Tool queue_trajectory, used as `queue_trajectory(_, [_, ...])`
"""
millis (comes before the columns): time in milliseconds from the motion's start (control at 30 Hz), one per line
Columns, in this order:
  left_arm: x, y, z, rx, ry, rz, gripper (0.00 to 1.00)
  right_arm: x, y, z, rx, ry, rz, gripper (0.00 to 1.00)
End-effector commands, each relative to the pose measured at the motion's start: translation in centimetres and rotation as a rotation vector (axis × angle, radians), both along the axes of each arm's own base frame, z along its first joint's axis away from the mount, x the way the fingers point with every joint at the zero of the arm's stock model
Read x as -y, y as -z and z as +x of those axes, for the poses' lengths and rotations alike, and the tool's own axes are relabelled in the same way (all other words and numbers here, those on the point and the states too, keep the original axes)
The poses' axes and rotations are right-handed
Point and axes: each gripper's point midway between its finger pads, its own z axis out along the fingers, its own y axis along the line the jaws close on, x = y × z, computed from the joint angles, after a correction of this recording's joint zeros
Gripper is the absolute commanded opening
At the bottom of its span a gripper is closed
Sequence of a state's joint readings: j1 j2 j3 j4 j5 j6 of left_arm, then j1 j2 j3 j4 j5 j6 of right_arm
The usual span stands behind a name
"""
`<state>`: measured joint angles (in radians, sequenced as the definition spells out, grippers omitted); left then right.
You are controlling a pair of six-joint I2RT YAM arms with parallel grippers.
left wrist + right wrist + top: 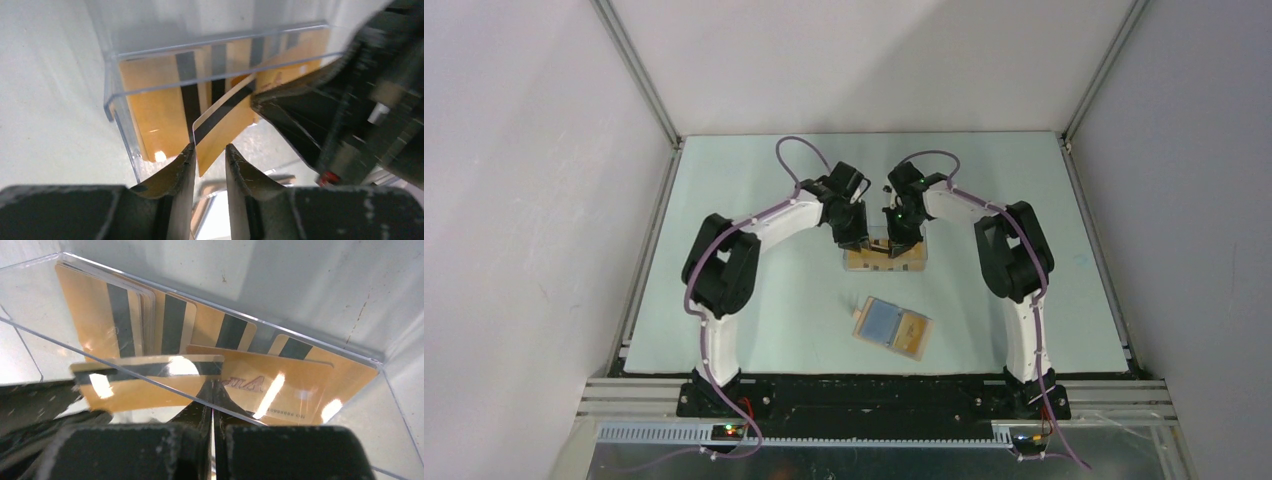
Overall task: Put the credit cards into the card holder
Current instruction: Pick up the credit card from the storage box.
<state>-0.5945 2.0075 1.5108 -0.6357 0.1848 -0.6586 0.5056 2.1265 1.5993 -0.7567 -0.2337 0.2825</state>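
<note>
Several orange-yellow credit cards (95, 310) with dark stripes stand in a clear plastic tray (886, 262); they also show in the left wrist view (155, 100). My right gripper (212, 386) is shut on one striped card (145, 382) and holds it inside the tray. That card (225, 120) sticks out with its free corner between the fingers of my left gripper (210, 150), which stand a little apart around it. Both grippers (856, 238) (899, 240) meet over the tray. The card holder (892, 325) lies open nearer the bases, showing a blue panel and one orange card (911, 332).
The clear tray's wall (115, 95) stands close in front of the left fingers. The right gripper's dark body (320, 120) fills the right of the left wrist view. Grey walls and metal rails enclose the pale table (754, 300).
</note>
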Motion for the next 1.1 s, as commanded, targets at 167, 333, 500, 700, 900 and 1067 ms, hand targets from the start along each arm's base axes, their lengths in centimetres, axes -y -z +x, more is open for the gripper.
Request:
queue_trajectory(167, [3.0, -5.6, -0.1, 0.077, 0.044, -0.199, 0.31, -0.1, -0.3, -0.1, -0.014, 0.047, 0.086, 0.0])
queue_trajectory(333, [3.1, -4.1, -0.2, 0.056, 0.044, -0.18, 0.29, -0.1, -0.1, -0.1, -0.027, 0.052, 0.099, 0.0])
queue_trajectory(500, [2.2, -2.6, -0.3, 0.05, 0.02, -0.13, 0.21, 0.0, -0.4, 0.0, -0.024, 0.057, 0.107, 0.0])
queue_trajectory(700, [1.3, -3.3, 0.0, 0.092, -0.003, -0.107, 0.0, 0.2, -2.8, 0.4, 0.023, 0.055, 0.121, 0.0])
queue_trajectory(900, [0.2, -10.0, 1.6, 0.301, -0.02, -0.117, 0.0, 0.9, -10.0, 0.4, 0.185, 0.044, 0.165, 0.27])
queue_trajectory(1067, [-0.9, -17.4, 0.5, 0.468, 0.001, -0.2, 0.0, 2.1, -17.6, -0.8, 0.328, 0.042, 0.25, 0.61])
